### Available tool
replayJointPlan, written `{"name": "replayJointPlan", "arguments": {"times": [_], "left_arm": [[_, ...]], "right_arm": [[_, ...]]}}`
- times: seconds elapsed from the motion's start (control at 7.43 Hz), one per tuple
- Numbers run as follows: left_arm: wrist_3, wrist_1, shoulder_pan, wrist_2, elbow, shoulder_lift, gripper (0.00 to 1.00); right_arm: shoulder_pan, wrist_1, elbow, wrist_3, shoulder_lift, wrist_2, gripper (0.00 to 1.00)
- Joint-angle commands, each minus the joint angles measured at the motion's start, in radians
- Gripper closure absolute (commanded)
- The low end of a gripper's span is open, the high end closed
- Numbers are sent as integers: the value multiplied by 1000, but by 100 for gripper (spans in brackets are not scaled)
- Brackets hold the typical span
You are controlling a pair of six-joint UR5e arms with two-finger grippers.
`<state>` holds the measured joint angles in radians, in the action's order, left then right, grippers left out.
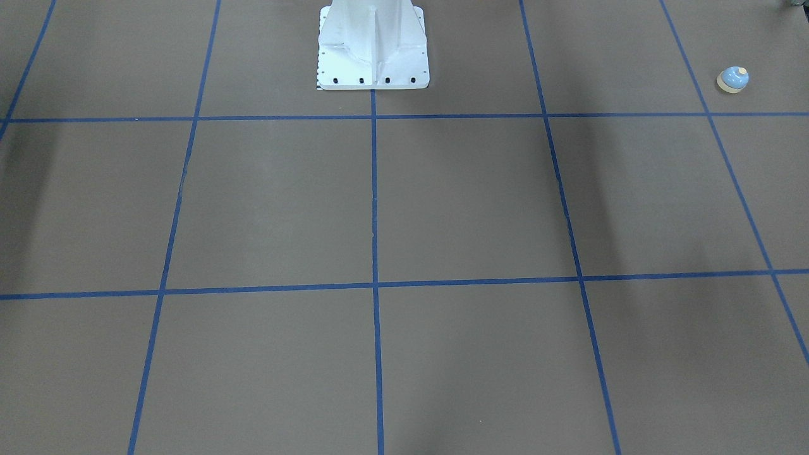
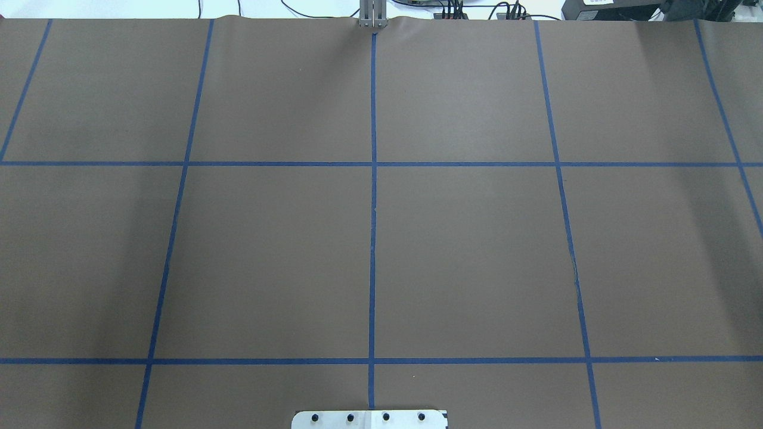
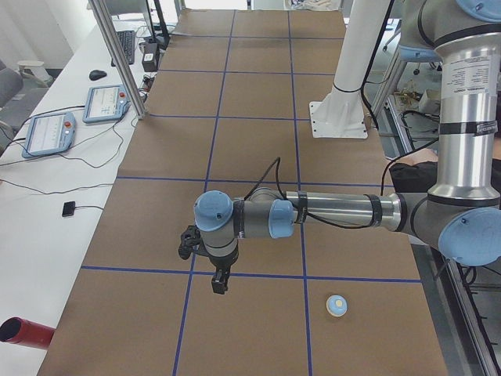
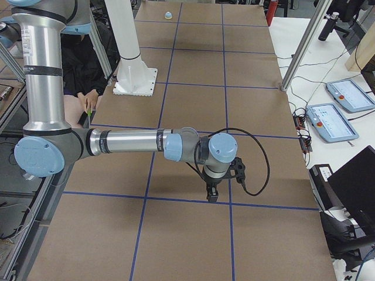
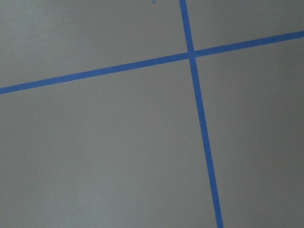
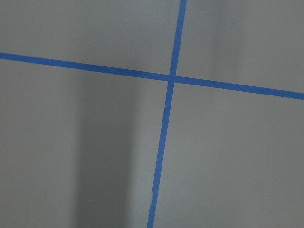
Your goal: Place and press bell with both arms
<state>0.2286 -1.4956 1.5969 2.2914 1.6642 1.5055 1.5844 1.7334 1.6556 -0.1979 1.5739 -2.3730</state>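
- Brown paper crossed with blue tape covers the table [image 1: 284, 202]. In the left-end view the bell [image 3: 337, 305] sits upright on it, low and right of centre, alone inside a taped square. The facing camera puts it at the far upper right.
- I judge the step in hand to be the first reach, since nothing holds the bell and neither arm is over it.
- The left gripper [image 3: 218, 287] is the closer one. It hangs over a tape line to the left of the bell in that view, well apart from it.
- To do this well, I'd carry it across until it is centred over the dome, with the fingers straight down and spread wider than the cream base ring. The pads should then meet the blue sides low, clear of the button.
- The dome looks smooth and curved, so a high pinch would probably squirt it out.
- The left arm [image 3: 337, 211] reaches level from the frame's right edge, its wrist bent so the tool points down. I cannot tell from here whether its fingers are spread or closed.
- Further off, the white pedestal [image 3: 344, 86] stands at upper middle.
- In the right-end view the right arm [image 4: 129, 142] stretches level from the left. The right gripper [image 4: 212, 196] points down near a tape line, and I cannot tell its finger state either. The bell is tiny at that frame's top.
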Motion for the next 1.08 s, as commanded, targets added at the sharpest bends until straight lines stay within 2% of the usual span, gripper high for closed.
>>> {"name": "replayJointPlan", "arguments": {"times": [0.0,0.27,0.54,0.94], "left_arm": [[0,0,0,-1,0,2,0],[-3,5,0,-4,9,21,0],[-3,64,0,-86,83,57,0],[-58,337,3,-186,361,59,0]], "right_arm": [[0,0,1,0,0,-2,0],[-1,0,-5,0,1,0,0],[-1,0,-5,0,-2,-2,0],[-1,-2,-4,0,-2,-2,0]]}}
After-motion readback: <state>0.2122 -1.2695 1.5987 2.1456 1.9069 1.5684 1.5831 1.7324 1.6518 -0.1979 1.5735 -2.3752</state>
